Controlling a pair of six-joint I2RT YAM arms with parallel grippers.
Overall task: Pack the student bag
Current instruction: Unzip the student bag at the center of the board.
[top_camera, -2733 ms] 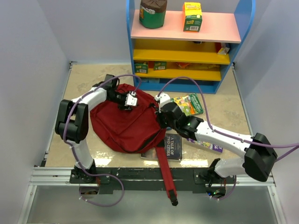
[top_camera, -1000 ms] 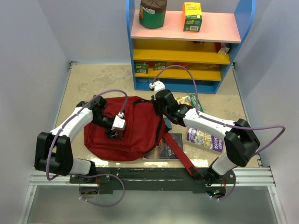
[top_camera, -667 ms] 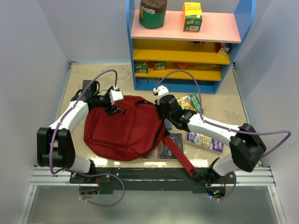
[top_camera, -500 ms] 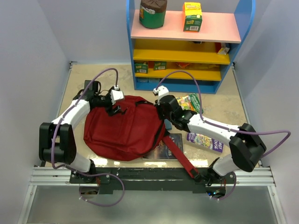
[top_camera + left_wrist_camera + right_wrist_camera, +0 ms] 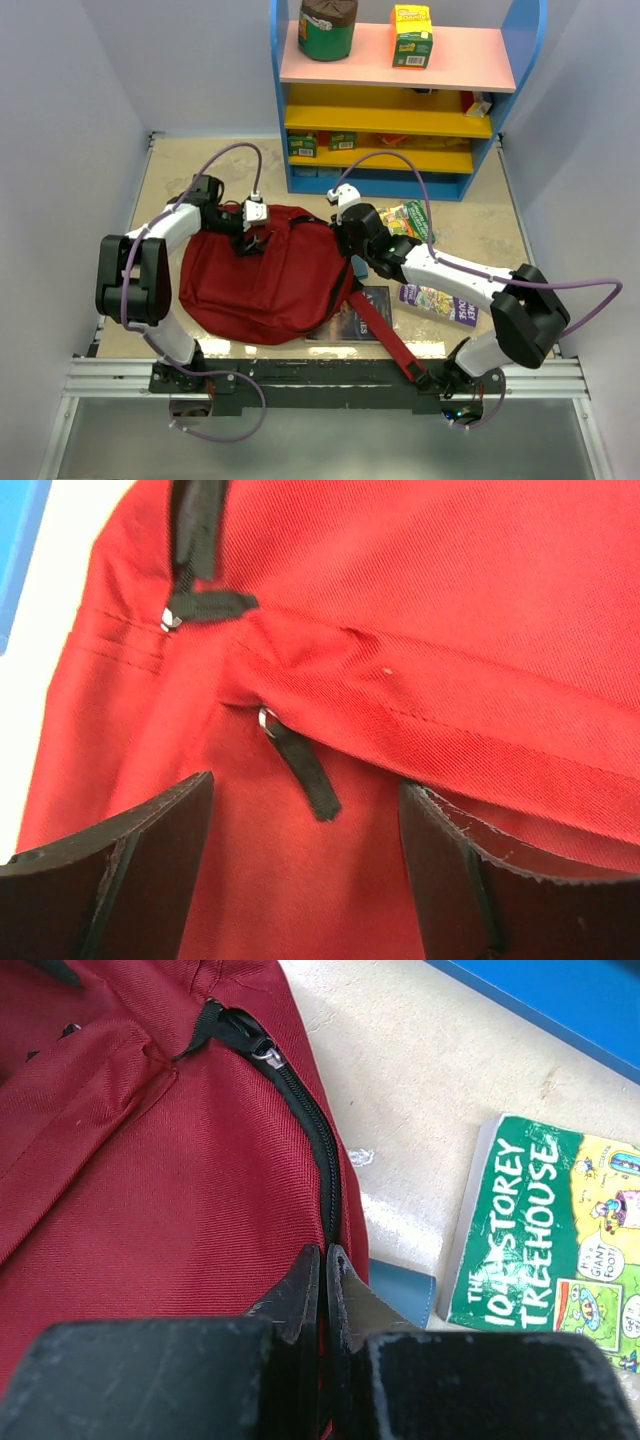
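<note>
The student bag lies flat on the near-left part of the table. It is a rounded mound of dark red woven twill with stitched seams, a black zipper and short black webbing pulls. One long red strap runs off toward 5 o'clock to the table's front rail.

At the bag's 11 o'clock rim the left gripper hangs spread wide, released and gripping nothing, with a zipper pull lying between its dark fingers. At 2 o'clock the right gripper is pinched tight on the bag's edge beside the zipper, a sliver of red between its fingers.

Bare mottled tabletop lies open from 9 to 12 o'clock. The blue shelf closes off 1 o'clock. A green glossy paperback lies at 2 o'clock, a purple one at 4, and a dark book is tucked under the 5 o'clock edge.

Since half a second ago the left gripper has edged inward over the rim; the bag has not shifted.
</note>
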